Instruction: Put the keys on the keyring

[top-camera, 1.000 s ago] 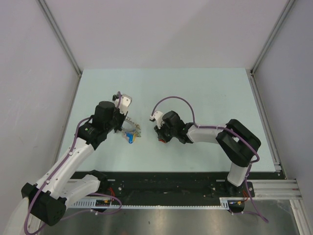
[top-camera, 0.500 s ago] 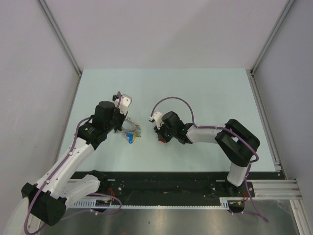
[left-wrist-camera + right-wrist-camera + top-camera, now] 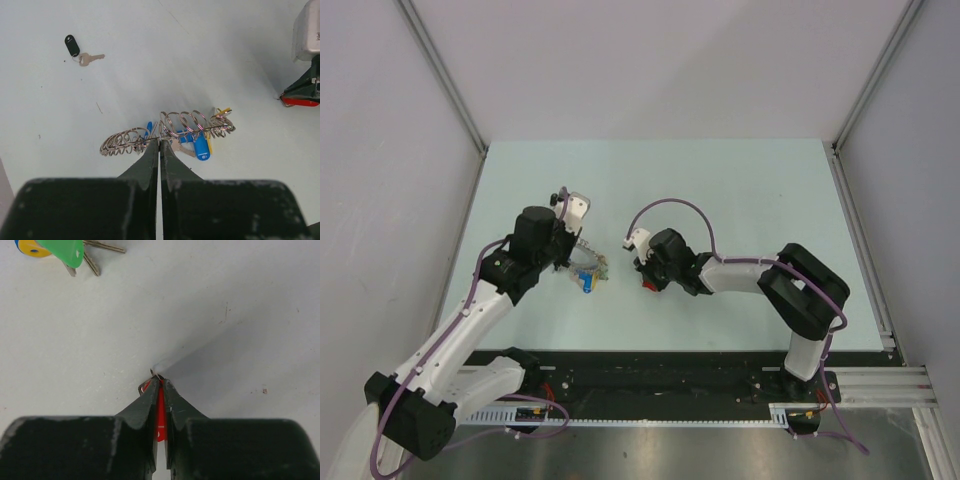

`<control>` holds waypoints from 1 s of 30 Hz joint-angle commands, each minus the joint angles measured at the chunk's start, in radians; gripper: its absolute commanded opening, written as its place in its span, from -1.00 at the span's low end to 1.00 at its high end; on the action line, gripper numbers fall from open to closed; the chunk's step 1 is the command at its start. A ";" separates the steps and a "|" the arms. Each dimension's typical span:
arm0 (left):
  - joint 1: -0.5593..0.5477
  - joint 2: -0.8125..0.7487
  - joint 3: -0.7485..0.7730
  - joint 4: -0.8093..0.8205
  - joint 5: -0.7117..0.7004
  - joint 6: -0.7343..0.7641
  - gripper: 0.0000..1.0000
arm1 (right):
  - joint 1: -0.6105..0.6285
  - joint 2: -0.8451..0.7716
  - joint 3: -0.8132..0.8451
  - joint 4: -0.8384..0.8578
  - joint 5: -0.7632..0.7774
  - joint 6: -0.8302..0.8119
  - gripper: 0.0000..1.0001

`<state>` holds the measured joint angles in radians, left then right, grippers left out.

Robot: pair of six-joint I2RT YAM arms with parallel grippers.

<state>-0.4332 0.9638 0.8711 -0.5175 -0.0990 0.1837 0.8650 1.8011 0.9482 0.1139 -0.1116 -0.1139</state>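
The keyring (image 3: pixel 165 131) is a silver wire ring strung with many small rings and blue-headed keys (image 3: pixel 201 146); it lies left of centre in the top view (image 3: pixel 592 268). My left gripper (image 3: pixel 160 141) is shut on its wire, and shows in the top view (image 3: pixel 577 264). My right gripper (image 3: pixel 160 380) is shut on the red-headed key (image 3: pixel 160 412), whose small ring pokes out at the tips just above the table. In the top view the right gripper (image 3: pixel 646 281) is a short way right of the keyring, apart from it. The red key also shows in the left wrist view (image 3: pixel 300 102).
A loose key with a black tag (image 3: pixel 73 45) lies on the table beyond the keyring. Green-headed (image 3: pixel 64 251) and yellow-headed (image 3: pixel 29 247) keys lie at the top left of the right wrist view. The pale table (image 3: pixel 740 190) has walls on three sides.
My right gripper has shifted slightly left toward the keyring with the red key in it. The left gripper and keyring have hardly moved.
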 commanded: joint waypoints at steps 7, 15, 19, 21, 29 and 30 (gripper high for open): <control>0.010 -0.002 0.005 0.066 0.033 -0.004 -0.99 | 0.012 -0.011 0.006 0.010 0.018 -0.059 -1.00; 0.010 -0.025 -0.007 0.094 0.247 0.068 -0.99 | 0.011 -0.176 0.006 -0.094 0.032 -0.096 -1.00; 0.008 -0.023 -0.004 0.088 0.405 0.120 -0.99 | 0.012 -0.268 -0.003 -0.186 0.039 -0.102 -1.00; 0.004 -0.008 0.006 0.070 0.458 0.143 -1.00 | 0.012 -0.345 -0.017 -0.206 0.043 -0.102 -1.00; -0.097 0.041 0.028 0.001 0.627 0.223 -0.99 | 0.019 -0.623 -0.121 -0.260 0.041 -0.075 -1.00; -0.111 0.042 0.028 -0.001 0.633 0.229 -0.99 | 0.023 -0.643 -0.130 -0.260 0.041 -0.073 -1.00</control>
<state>-0.4904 1.0065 0.8585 -0.5137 0.3962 0.3347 0.8745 1.2449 0.8501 -0.1188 -0.0757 -0.1959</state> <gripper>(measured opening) 0.007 0.009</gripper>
